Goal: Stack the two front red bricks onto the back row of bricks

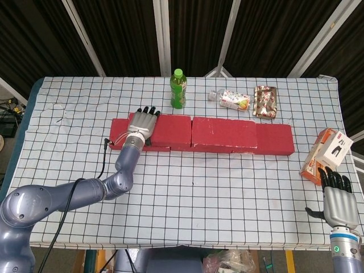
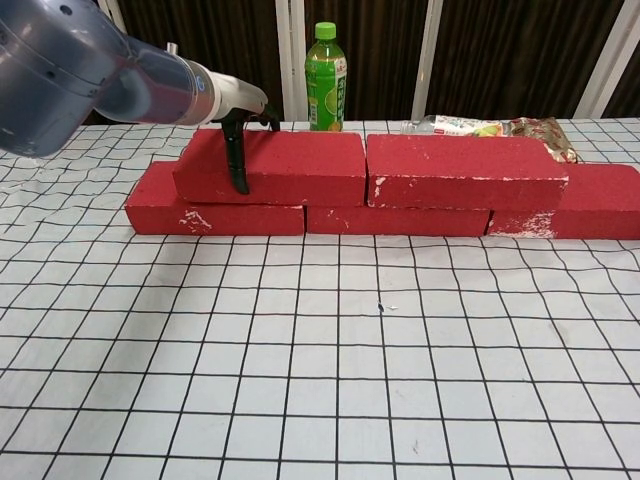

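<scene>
**Red bricks stacked two high on a checked table, left hand on the upper left brick**

The upper left brick (image 2: 270, 167) lies on the back row of bricks (image 2: 215, 217), next to the upper right brick (image 2: 465, 172), their ends almost meeting. The back row runs across the middle of the checked tablecloth (image 1: 199, 176).

Behind the bricks stands a green bottle (image 1: 178, 89), capped, with green liquid inside. To its right lie a clear plastic bottle and a foil packet (image 1: 265, 102). An orange and white box (image 1: 326, 155) sits near the table's right edge.

The left hand (image 1: 141, 124) rests palm down on the left end of the upper left brick, fingers stretched flat over its top. The chest view adds what the head view hides: the thumb (image 2: 236, 160) hangs down the brick's front face, so the hand grips the brick between thumb and fingers. The left arm reaches in from the lower left.

Only the head view shows the right hand (image 1: 338, 202), low at the table's near right corner, fingers straight and spread, holding nothing, well apart from the bricks.
</scene>
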Tool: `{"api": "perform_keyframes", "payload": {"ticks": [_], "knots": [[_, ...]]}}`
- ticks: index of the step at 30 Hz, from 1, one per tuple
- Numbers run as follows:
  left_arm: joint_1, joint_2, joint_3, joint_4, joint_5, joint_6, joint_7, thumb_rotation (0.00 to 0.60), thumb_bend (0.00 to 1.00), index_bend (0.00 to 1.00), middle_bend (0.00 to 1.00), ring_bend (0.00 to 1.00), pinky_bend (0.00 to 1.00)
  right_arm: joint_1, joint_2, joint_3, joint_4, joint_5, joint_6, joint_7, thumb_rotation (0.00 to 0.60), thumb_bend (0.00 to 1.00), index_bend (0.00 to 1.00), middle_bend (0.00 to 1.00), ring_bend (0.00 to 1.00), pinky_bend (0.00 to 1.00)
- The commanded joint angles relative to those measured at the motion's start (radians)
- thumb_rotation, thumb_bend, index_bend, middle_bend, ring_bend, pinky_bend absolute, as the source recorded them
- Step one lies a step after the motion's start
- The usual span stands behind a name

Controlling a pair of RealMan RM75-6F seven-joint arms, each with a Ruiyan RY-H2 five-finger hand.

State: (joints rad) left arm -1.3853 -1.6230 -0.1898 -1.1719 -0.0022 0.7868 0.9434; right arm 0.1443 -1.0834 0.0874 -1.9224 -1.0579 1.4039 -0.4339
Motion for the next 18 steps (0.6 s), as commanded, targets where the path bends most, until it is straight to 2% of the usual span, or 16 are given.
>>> {"api": "perform_keyframes", "payload": {"ticks": [1,9,18], "knots": [[0.000,-0.001,-0.001,0.000,-0.004,0.002,0.002,0.600,0.00,0.11,0.00,0.00,0.10,0.000,0.000,0.000,0.001,-0.001,0.000,0.001,0.600,0.13,0.02,0.00,0.00,0.00],[-0.001,0.004,-0.009,-0.008,-0.009,0.005,0.007,0.600,0.00,0.04,0.00,0.00,0.09,0.001,-0.001,0.000,-0.001,0.001,-0.002,0.000,0.600,0.13,0.02,0.00,0.00,0.00],[0.000,0.007,-0.009,-0.011,-0.017,0.012,0.017,0.600,0.00,0.03,0.00,0.00,0.06,0.001,-0.001,0.001,-0.002,0.004,-0.001,-0.001,0.600,0.13,0.02,0.00,0.00,0.00]]}}
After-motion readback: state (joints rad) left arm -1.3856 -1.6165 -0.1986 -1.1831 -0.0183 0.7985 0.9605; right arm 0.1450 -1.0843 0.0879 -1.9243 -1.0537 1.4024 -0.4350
